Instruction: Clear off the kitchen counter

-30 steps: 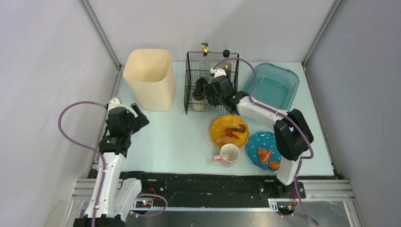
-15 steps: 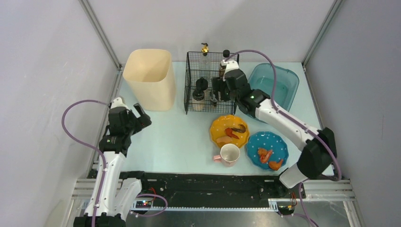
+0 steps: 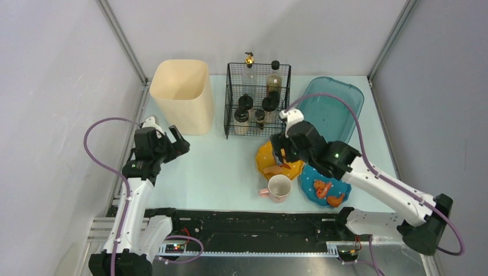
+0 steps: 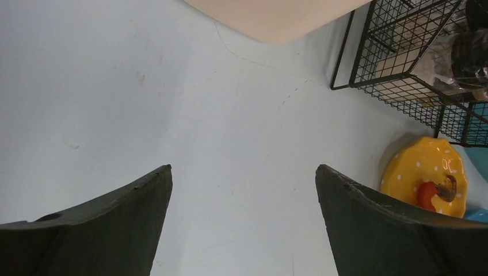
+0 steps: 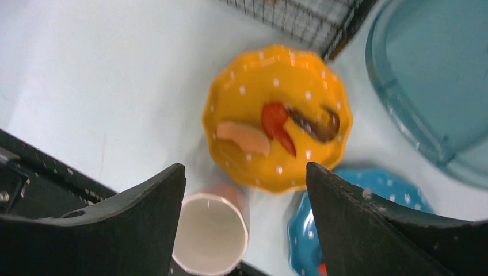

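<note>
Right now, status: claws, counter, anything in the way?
Left claw open, empty. Right claw open above yellow dotted scalloped plate with food scraps. Pale mint-blue flat kitchen counter uncleared: blue dotted plate, pink mug too. Mug close beside yellow plate.

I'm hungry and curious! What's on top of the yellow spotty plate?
Three bits of food lie on the yellow plate: a pale orange slice, a red piece and a brown piece. From the top camera, the right gripper covers part of the plate.

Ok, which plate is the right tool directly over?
The yellow plate, centred under the right tool; the blue plate sits off to the side.
</note>
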`<state>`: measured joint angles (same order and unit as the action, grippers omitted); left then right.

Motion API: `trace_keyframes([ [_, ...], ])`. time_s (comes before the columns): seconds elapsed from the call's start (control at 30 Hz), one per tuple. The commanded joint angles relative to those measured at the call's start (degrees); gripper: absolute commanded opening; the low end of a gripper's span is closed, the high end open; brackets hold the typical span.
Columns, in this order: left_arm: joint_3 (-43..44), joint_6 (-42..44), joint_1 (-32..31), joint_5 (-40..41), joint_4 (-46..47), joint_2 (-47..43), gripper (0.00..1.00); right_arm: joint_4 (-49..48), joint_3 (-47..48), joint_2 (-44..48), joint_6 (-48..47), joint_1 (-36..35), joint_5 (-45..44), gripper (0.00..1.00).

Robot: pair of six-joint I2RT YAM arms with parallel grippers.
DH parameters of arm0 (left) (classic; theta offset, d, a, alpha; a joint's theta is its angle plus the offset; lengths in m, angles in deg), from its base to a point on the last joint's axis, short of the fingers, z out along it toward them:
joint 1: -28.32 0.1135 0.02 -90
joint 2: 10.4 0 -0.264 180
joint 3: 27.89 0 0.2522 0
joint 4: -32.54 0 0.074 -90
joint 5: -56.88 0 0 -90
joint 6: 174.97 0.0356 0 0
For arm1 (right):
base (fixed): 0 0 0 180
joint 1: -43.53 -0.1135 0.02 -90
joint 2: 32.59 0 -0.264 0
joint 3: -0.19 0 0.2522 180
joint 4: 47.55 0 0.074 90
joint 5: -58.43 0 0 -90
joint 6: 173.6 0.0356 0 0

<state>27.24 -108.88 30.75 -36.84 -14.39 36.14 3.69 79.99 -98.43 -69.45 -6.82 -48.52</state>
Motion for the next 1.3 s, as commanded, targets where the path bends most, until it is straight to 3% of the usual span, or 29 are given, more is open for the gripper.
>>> trace_keyframes([
  [0.0, 2.5, 1.3, 0.6, -1.9, 1.1, 0.7, 0.98, 7.9, -5.9, 6.5, 7.9, -1.6, 0.7, 0.81],
  [0.37, 2.4, 1.2, 0.6, -2.0, 1.0, 1.4, 0.98, 14.9, -15.7, 16.2, 19.9, -3.5, -3.4, 0.83],
  [0.67, 2.4, 1.1, 0.6, -2.5, 1.0, 1.7, 0.98, 12.6, -15.8, 18.7, 20.3, -3.5, 4.0, 0.80],
  [1.27, 2.5, 1.0, 0.6, -3.2, 1.1, 1.6, 0.98, 5.1, -17.8, 5.3, 20.5, -4.1, 3.8, 0.60],
])
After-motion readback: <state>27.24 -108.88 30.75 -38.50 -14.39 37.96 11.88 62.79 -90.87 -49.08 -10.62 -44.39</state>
